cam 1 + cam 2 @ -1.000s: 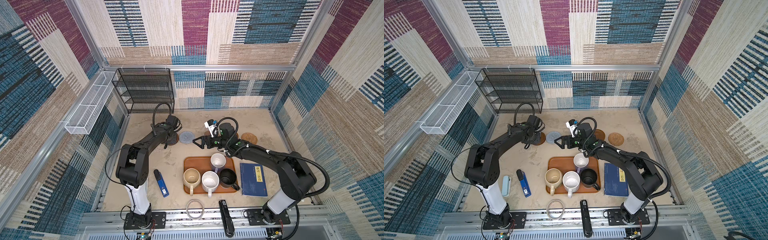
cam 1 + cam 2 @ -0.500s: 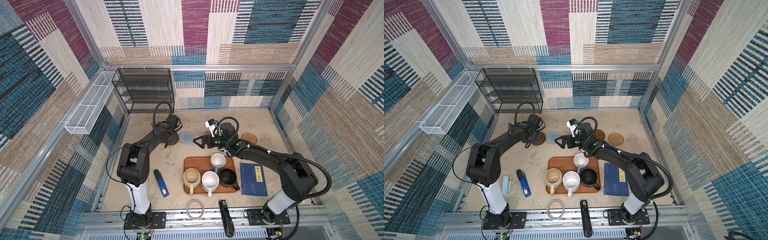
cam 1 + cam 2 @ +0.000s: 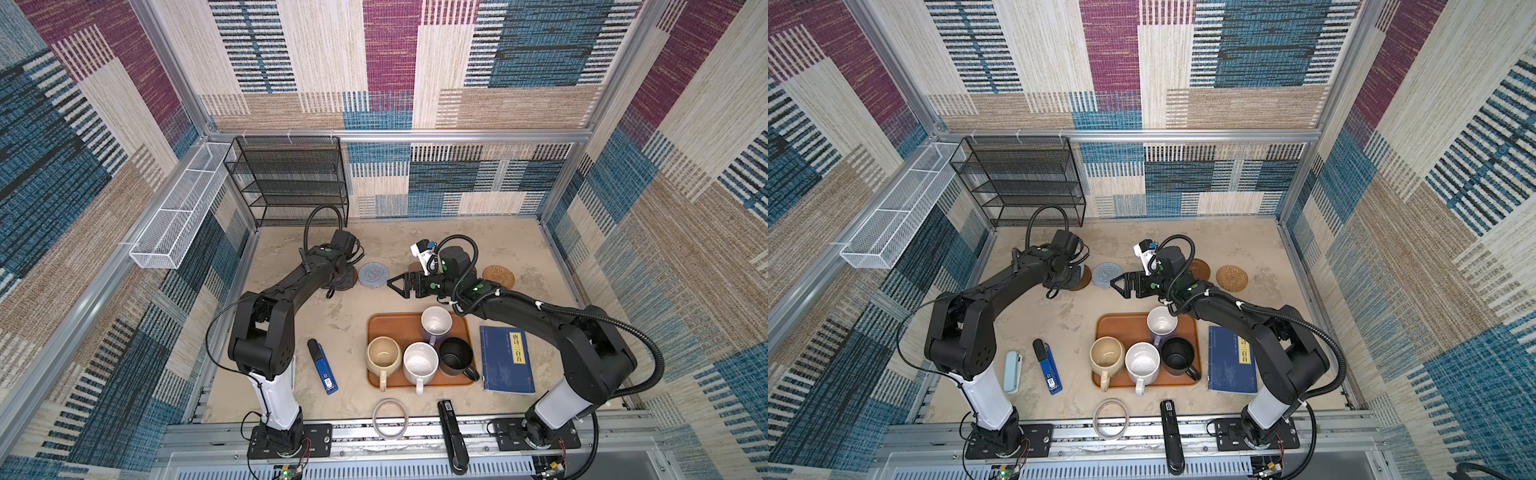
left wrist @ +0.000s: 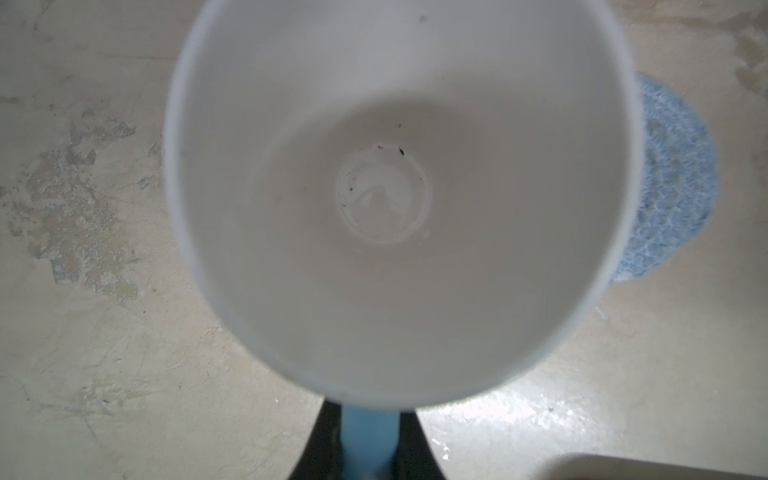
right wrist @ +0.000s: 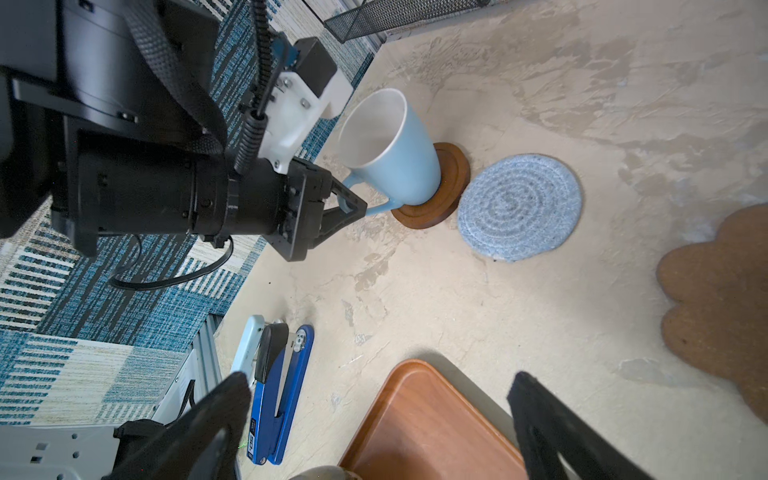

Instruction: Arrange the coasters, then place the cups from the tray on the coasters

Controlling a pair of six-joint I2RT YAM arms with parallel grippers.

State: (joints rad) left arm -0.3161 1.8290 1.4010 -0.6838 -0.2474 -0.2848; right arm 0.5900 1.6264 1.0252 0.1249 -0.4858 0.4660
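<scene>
L gripper (image 5: 353, 205) is closed tight on the handle of the light blue cup (image 5: 390, 153). The cup body is just beyond its fingertips, w/ its bottom on a dark brown coaster (image 5: 451, 178). Whether it sits fully flat, I cannot tell.

Vs. one sec ago, the L arm has shifted only a little in both top views, and its jaws went from slightly apart to a full pinch. So I judge cup no. 1 has reached its coaster but is not released yet, maybe a re-grip to adjust it.

The blue-grey coaster (image 5: 519, 208) lies just past the cup, empty.

R gripper (image 3: 397, 286) is wide open, holds nothing, and is in the same place as before. The tan flower coaster (image 5: 719, 307) is near it, to one side. The tray (image 3: 395, 328) is just on the near side of it, w/ four cups waiting: lavender cup (image 3: 436, 322), beige cup (image 3: 382, 353), speckled cup (image 3: 420, 361), black cup (image 3: 456, 353).
</scene>
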